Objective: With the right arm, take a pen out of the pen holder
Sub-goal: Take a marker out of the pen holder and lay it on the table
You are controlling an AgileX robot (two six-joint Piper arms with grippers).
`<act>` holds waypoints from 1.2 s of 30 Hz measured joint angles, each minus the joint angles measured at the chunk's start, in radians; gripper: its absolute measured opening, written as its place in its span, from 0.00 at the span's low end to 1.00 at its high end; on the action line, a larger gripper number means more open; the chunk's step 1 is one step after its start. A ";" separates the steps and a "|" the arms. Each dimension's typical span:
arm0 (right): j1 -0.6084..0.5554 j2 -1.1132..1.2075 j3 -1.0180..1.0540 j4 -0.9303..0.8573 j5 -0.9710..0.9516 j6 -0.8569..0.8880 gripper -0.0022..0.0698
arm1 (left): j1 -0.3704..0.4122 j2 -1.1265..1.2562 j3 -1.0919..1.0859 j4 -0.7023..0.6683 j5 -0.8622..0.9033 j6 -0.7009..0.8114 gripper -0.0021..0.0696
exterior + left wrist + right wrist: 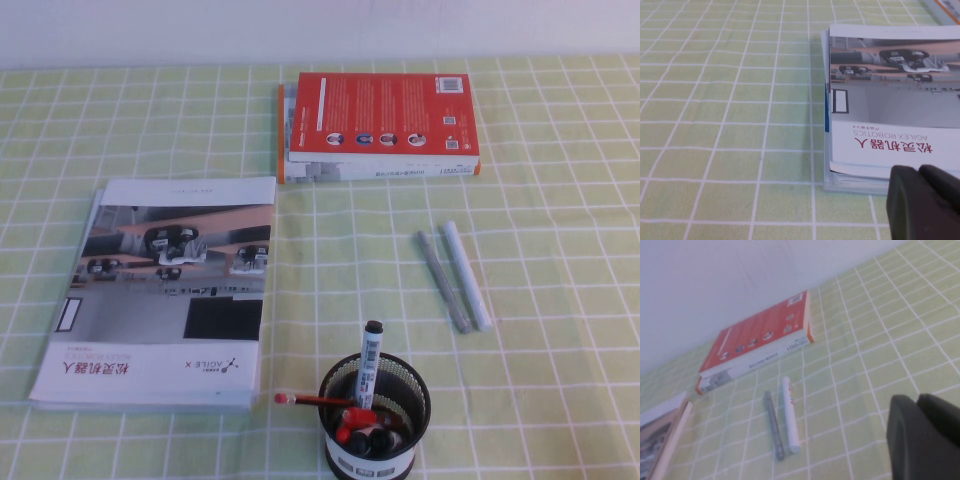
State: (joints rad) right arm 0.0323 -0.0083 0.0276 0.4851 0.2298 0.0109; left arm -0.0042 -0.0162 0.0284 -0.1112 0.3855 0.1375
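Observation:
A black mesh pen holder [417, 392] stands at the near edge of the table in the high view. A black marker [369, 360] stands upright in it, a red pencil [308, 400] leans over its left rim, and red and black pens lie inside. On the cloth to its far right lie a grey pen [442, 282] and a white pen [467, 275] side by side. My right gripper [917, 401] is shut and empty above the cloth, with the grey pen [773, 425] and the white pen [790, 414] in its wrist view. My left gripper [919, 173] is shut by the brochure's near corner. Neither arm shows in the high view.
A red book [385, 120] lies at the back, seen too in the right wrist view as the red book [760, 340]. An AgileX brochure [165, 290] lies at the left; the left wrist view shows the brochure [895, 100] close up. Green checked cloth covers the table.

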 joint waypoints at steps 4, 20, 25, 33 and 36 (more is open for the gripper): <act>0.000 0.000 0.000 0.173 -0.020 0.000 0.01 | 0.000 0.000 0.000 0.000 0.000 0.000 0.02; 0.000 0.013 -0.029 0.319 0.039 -0.004 0.01 | 0.000 0.000 0.000 0.000 0.000 0.000 0.02; 0.000 0.167 -0.168 0.266 0.192 -0.029 0.01 | 0.000 0.000 0.000 0.000 0.000 0.000 0.02; 0.000 0.496 -0.364 0.109 0.429 -0.071 0.01 | 0.000 0.000 0.000 0.000 0.000 0.000 0.02; 0.000 0.600 -0.411 0.062 0.475 -0.081 0.01 | 0.000 0.000 0.000 0.000 0.000 0.000 0.02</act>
State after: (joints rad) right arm 0.0323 0.5915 -0.3829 0.5475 0.7052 -0.0700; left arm -0.0042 -0.0162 0.0284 -0.1112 0.3855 0.1375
